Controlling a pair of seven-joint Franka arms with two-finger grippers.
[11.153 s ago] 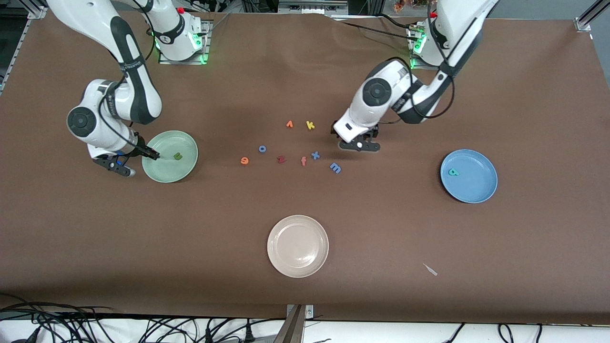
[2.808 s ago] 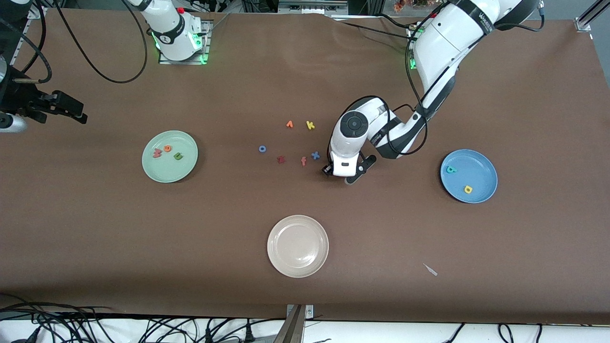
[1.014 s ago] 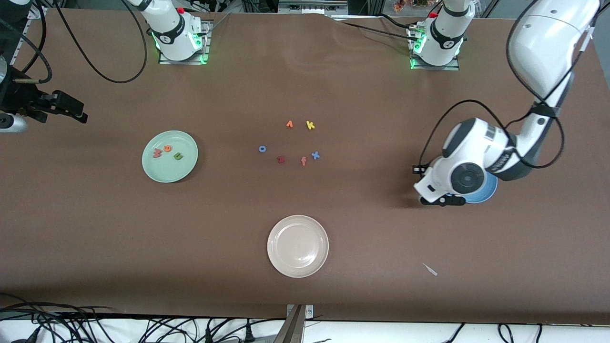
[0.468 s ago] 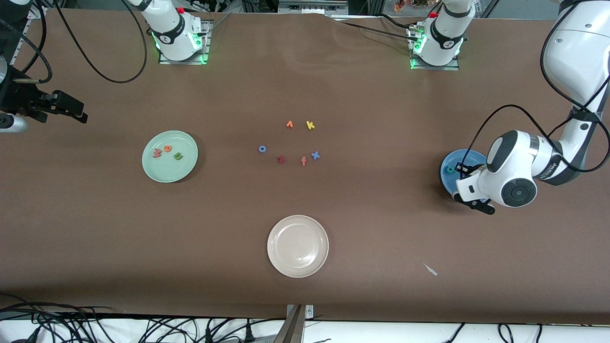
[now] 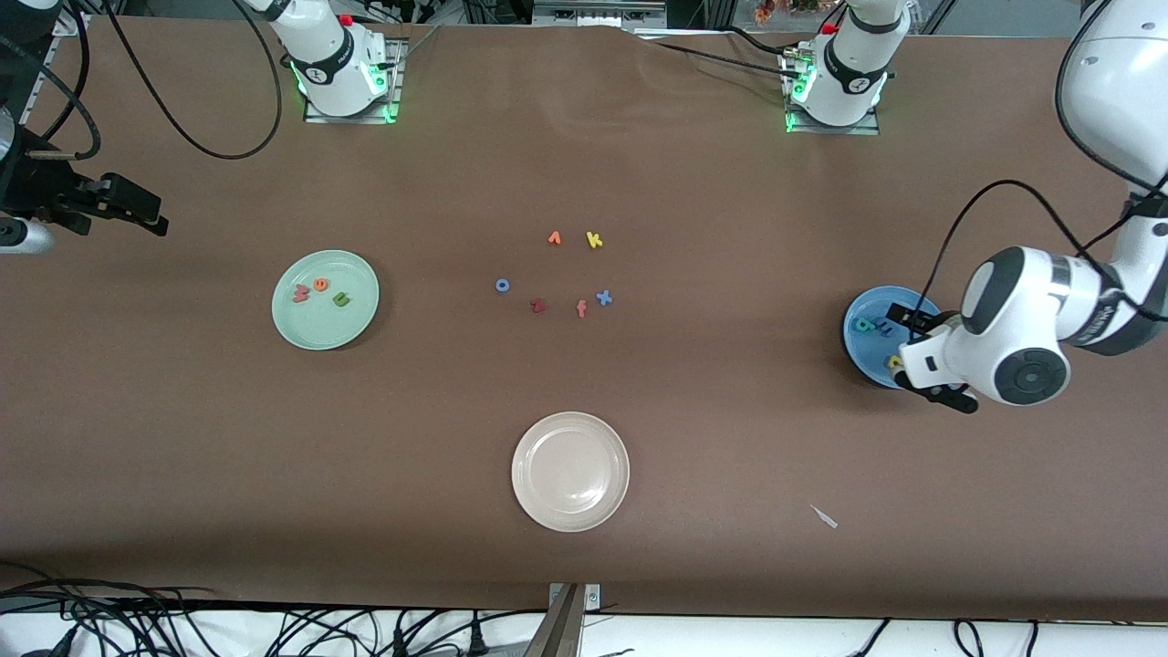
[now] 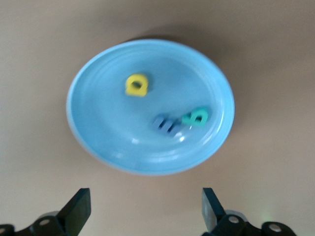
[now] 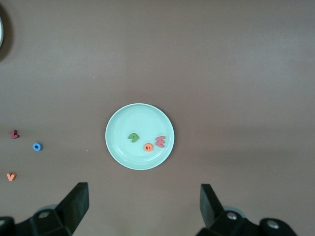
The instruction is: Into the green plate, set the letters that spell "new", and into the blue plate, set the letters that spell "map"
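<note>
Brown table: round blue plate (image 6: pixel 147 59), mid-right of the front frame, holds the blue m (image 6: pixel 165 124), yellow a (image 6: pixel 137 84) and teal p (image 6: pixel 196 117). Left gripper (image 6: pixel 145 209) hangs over it, wide open, empty. Mint-green plate (image 5: pixel 325 299), mid-left, has n, e, w. Right gripper (image 7: pixel 142 206) waits, open, empty. Looks finished; just retract.

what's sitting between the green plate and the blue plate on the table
Front view: six loose letters lie between green plate and blue plate: orange v, yellow k, blue o, dark red letter, orange f, blue x.

Front cam high overhead, wrist cams looking down
</note>
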